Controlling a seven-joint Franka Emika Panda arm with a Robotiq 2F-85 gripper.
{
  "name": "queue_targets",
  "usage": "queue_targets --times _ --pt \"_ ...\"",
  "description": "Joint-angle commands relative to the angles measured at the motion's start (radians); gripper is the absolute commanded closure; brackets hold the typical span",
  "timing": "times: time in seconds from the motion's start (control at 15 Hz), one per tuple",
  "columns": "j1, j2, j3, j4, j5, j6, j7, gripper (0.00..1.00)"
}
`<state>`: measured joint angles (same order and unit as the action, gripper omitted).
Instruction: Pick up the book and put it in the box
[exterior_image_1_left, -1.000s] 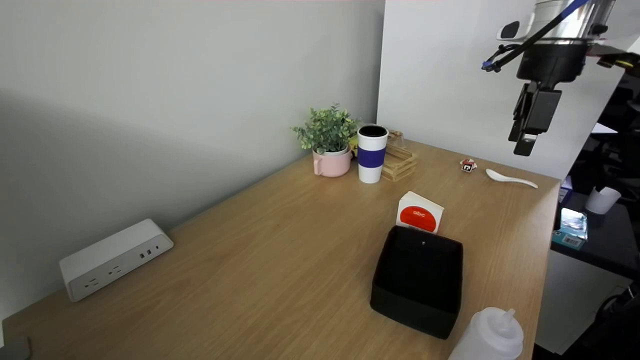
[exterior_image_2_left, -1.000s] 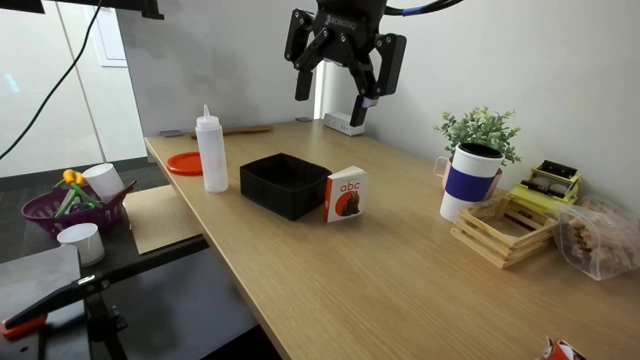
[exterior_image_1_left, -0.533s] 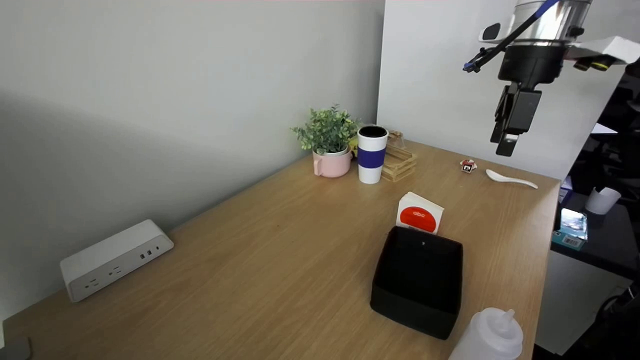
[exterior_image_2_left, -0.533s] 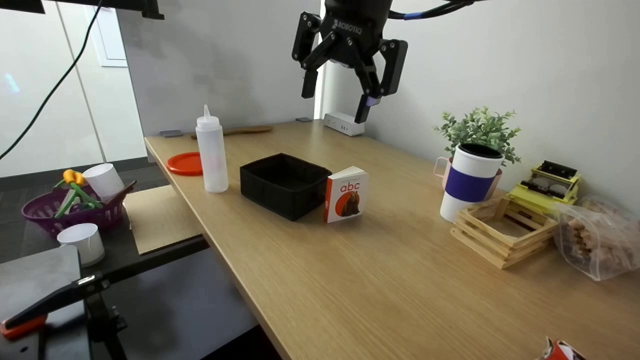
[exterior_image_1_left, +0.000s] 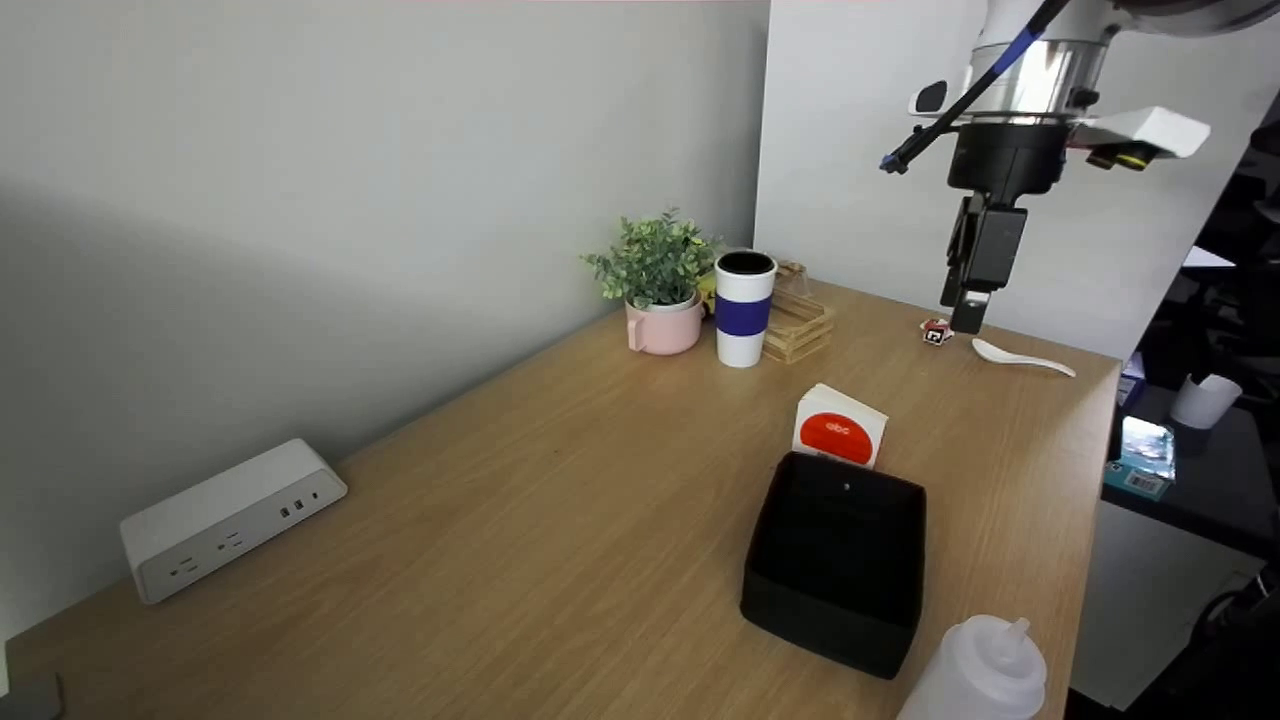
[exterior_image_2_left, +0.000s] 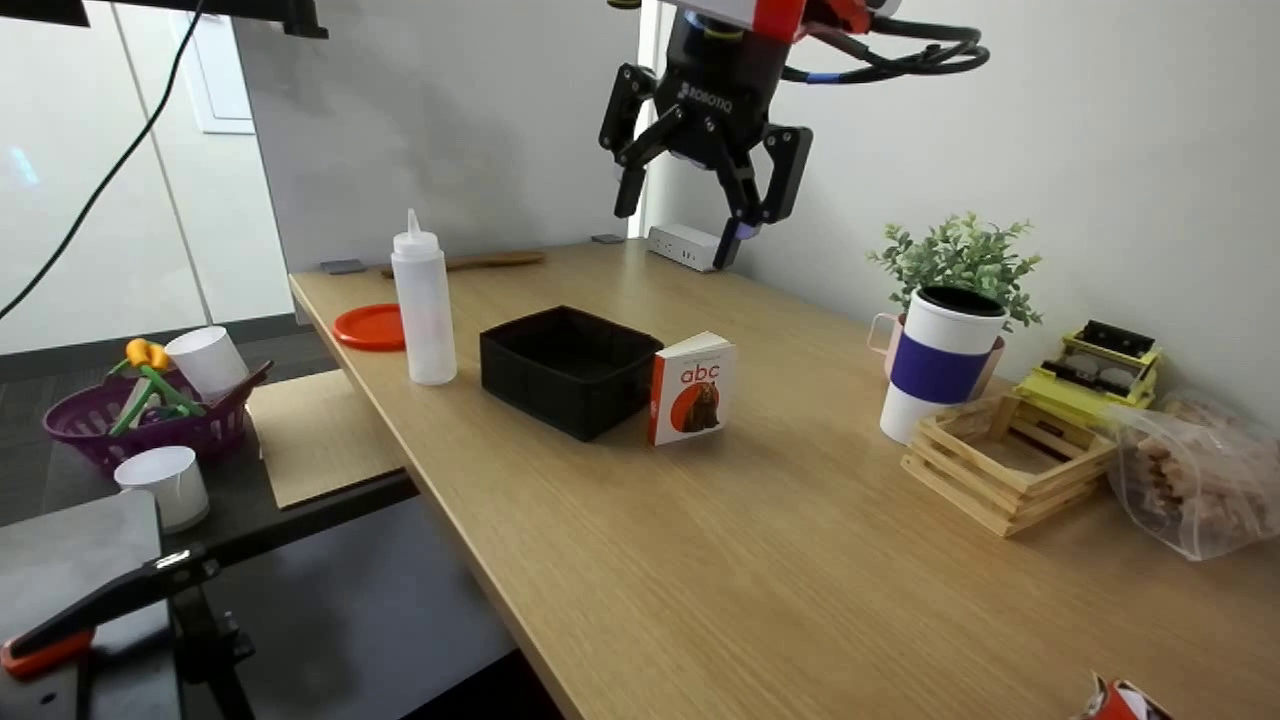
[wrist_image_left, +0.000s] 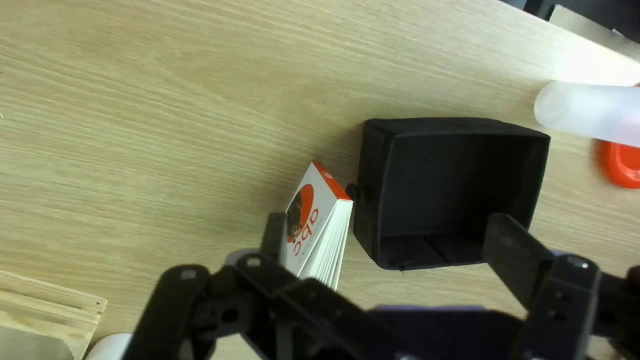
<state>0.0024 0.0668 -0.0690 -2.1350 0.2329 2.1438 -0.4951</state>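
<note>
My jaws are spread wide and hang well above the table (exterior_image_2_left: 800, 560), apart from the book (exterior_image_2_left: 690, 395). In both exterior views the book stands upright on the table, lower than the jaws, just beside a short end of the box (exterior_image_2_left: 540, 390); whether the two touch, I cannot tell. From the wrist I look down on both: there one jaw overlaps an edge of the book, whose abc cover and slightly fanned pages show, and the opposite jaw overlaps a corner of the box. In that view most of the book's visible part falls between the jaws, with the box alongside. The bottle (exterior_image_2_left: 428, 310) stands near the box's other end.
</note>
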Motion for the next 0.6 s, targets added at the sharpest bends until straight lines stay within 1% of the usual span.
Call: queue_targets --times 0.0,0.4,0.53 --pt "-0.025 0.083 0.024 0.086 0.013 -0.041 -0.003 0.0" --pt "-0.05 0.183 0.028 0.178 0.002 -0.037 0.046 0.0" --pt "-0.06 0.207 0.03 0.205 -0.002 -0.053 0.059 0.0"
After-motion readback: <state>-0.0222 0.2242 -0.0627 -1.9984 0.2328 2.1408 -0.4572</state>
